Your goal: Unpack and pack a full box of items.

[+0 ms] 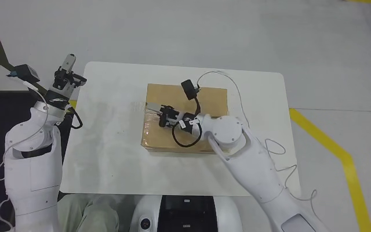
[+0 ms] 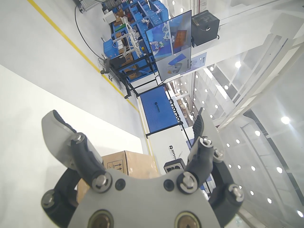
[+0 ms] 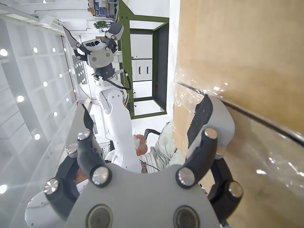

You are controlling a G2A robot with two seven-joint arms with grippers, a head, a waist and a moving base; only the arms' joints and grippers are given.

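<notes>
Right gripper gapes wide with nothing in its grasp, one finger lying flat against the taped seam across the closed cardboard box. That box sits at the middle of the white bench. Left gripper, also spread open and empty, is held up by the bench's far left corner, well apart from the box.

Pale floor with yellow line, blue racks, bright ceiling lamps.
</notes>
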